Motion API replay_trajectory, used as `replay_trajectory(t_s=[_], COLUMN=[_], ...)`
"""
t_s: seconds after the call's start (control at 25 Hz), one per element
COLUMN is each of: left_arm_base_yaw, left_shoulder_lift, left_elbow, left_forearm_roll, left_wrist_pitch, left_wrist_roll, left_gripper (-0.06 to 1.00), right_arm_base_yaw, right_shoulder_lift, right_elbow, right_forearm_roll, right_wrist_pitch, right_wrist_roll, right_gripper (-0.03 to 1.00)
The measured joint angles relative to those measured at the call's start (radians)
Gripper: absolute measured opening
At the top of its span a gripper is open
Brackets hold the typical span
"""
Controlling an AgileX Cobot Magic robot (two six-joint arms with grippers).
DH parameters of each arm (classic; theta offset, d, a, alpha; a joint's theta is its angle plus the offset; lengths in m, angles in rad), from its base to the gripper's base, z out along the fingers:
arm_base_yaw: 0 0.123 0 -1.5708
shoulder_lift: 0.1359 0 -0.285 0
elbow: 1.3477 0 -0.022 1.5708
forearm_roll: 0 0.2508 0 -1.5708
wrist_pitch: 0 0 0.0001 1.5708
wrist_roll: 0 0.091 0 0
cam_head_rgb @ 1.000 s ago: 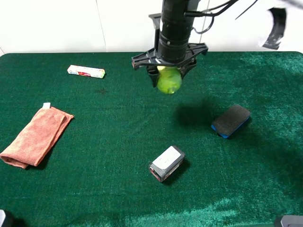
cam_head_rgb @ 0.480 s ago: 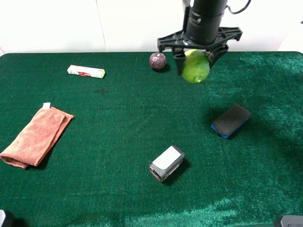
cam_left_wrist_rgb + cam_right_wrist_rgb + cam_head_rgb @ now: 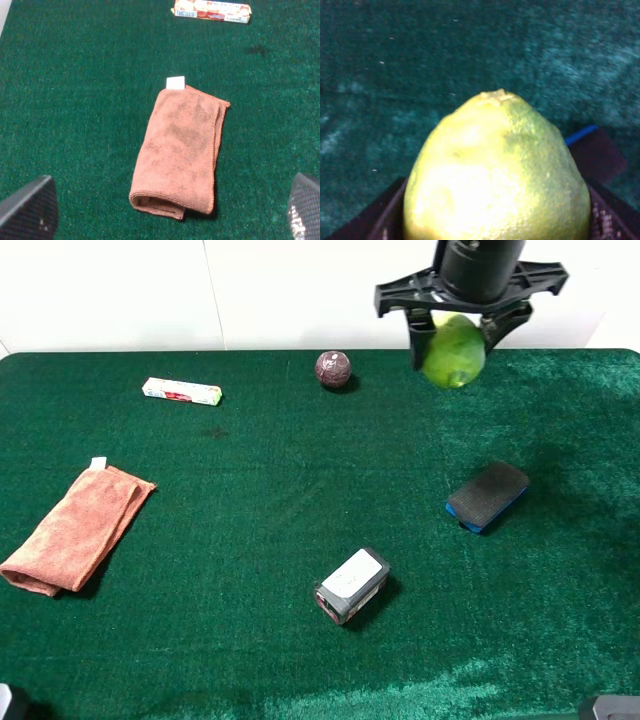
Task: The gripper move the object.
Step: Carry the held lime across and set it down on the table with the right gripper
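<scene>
The lime-green fruit [image 3: 453,352] hangs in the air above the far right part of the green table, held in my right gripper [image 3: 456,335], which is shut on it. The fruit [image 3: 497,175] fills the right wrist view, with dark fingers [image 3: 375,215] at both its sides. The dark maroon ball [image 3: 333,368] rests on the table to the left of the fruit. My left gripper [image 3: 165,212] is open and empty above the folded orange cloth [image 3: 181,152]; only its two fingertips show.
A black and blue sponge block [image 3: 487,495] lies below the fruit on the right. A grey and black box [image 3: 352,585] lies front centre. A white candy bar [image 3: 181,391] lies far left. The orange cloth [image 3: 76,528] lies at the left edge.
My right gripper has carried the fruit to the right and higher, away from the table's middle. The maroon ball, hidden behind the arm before, now shows. The left arm has not moved.
</scene>
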Motion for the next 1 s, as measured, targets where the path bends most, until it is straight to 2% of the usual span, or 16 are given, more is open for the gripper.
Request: replay_trajectory(t_s=[0.44,1.0], left_arm_base_yaw=[0.000,0.000], left_shoulder_lift=[0.000,0.000], left_elbow=[0.000,0.000], left_forearm_roll=[0.000,0.000], left_wrist_pitch=[0.000,0.000], left_wrist_roll=[0.000,0.000], left_gripper=[0.92,0.92], right_arm_base_yaw=[-0.120,-0.289], right_shoulder_lift=[-0.104,-0.249], right_elbow=[0.192,0.546], right_forearm_roll=[0.006,0.058], right_wrist_pitch=[-0.014,-0.194], right_wrist_roll=[0.003,0.026], right_gripper=[0.47,0.47])
